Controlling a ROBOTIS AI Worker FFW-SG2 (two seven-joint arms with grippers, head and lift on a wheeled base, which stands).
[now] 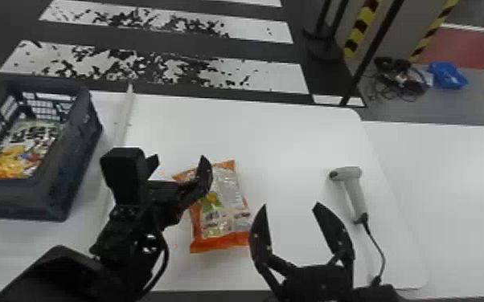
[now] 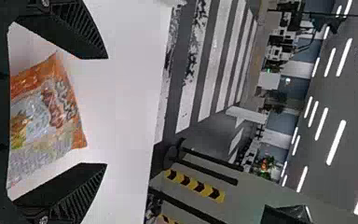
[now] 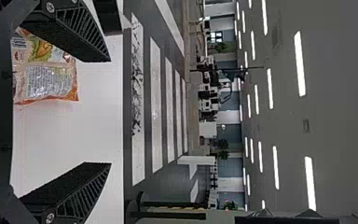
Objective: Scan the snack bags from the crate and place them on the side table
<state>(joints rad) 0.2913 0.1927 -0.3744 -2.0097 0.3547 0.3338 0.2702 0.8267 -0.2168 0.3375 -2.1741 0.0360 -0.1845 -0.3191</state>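
One orange snack bag (image 1: 225, 209) lies flat on the white table, left of centre. Over its left edge is my left gripper (image 1: 179, 168), open; in the left wrist view the bag (image 2: 46, 112) shows beyond the spread fingers of the left gripper (image 2: 105, 111). My right gripper (image 1: 289, 207) stands open to the right of the bag, with nothing between its fingers. From the right wrist, the bag (image 3: 46, 84) appears near one finger of the open right gripper (image 3: 109, 112). The grey crate (image 1: 48, 196) holds more snack bags (image 1: 24, 148).
A grey handheld scanner (image 1: 353, 188) lies at the table's right, its cable (image 1: 378, 249) running toward the near edge. Another white table surface (image 1: 462, 192) extends on the right. A raised strip (image 1: 122, 120) separates the crate's side from the middle table.
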